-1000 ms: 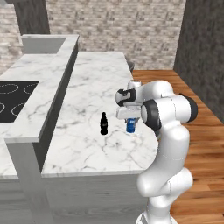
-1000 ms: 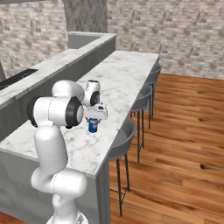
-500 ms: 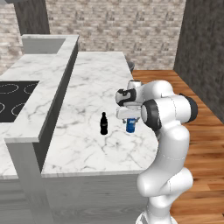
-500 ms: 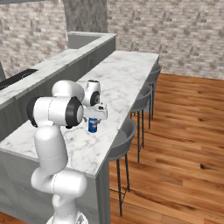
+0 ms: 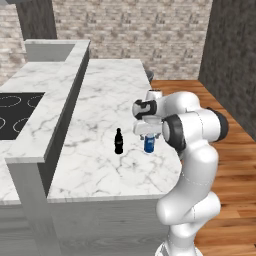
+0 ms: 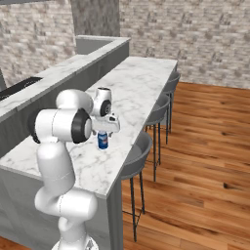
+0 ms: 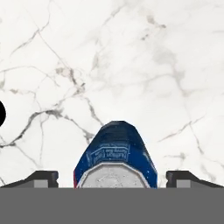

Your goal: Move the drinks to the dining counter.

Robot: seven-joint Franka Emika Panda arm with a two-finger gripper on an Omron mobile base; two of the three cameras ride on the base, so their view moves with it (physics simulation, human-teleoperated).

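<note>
On the dining counter (image 5: 105,100), near its stool-side edge, blue can (image 7: 115,156) between spread pincer (image 7: 113,178) tips.

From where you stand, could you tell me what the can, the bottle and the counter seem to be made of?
The can looks like metal: a dull silver top with a blue printed wall. The bottle is glossy black, glass or plastic, I cannot tell which. The counter looks like polished marble, white with grey veins.
</note>
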